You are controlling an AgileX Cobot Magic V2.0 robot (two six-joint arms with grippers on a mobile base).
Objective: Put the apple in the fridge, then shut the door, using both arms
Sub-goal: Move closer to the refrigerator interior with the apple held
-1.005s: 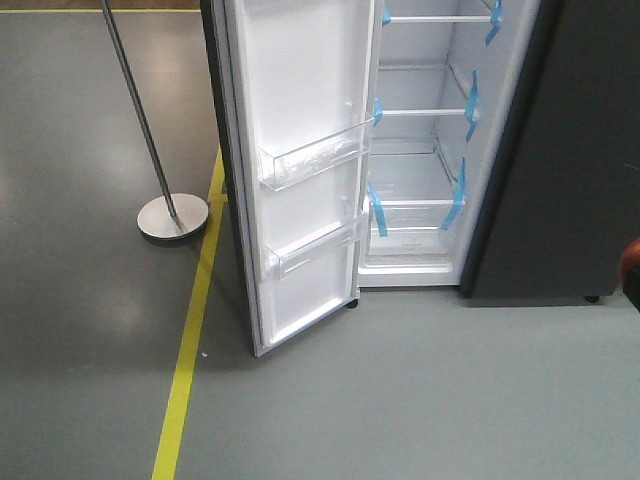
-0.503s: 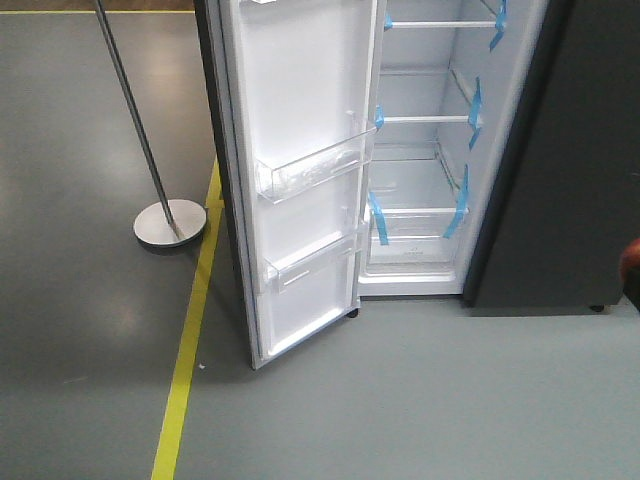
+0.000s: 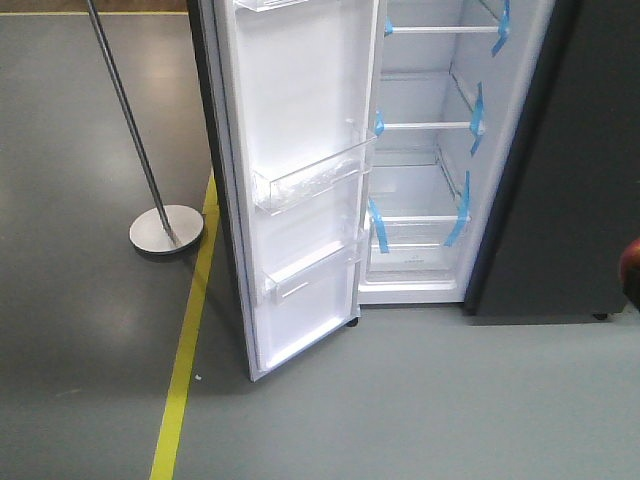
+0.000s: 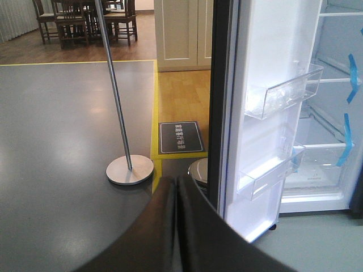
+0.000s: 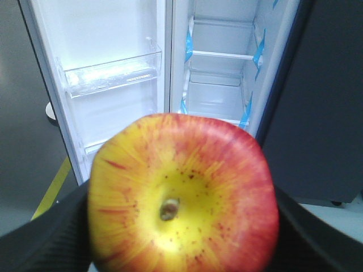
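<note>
The apple [image 5: 181, 195] fills the lower centre of the right wrist view, gripped by the right gripper [image 5: 184, 232] and not yet inside the fridge [image 5: 218, 73]. The door [image 3: 300, 100] stands wide open. The left gripper [image 4: 176, 226] is closed and empty. Nothing is complete: placement inside and door closure both remain.

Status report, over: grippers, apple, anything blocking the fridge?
Left gripper shut, nothing in it. Right gripper shut on the apple, short of the fridge. Door open; nothing seen blocking the shelves.
</note>
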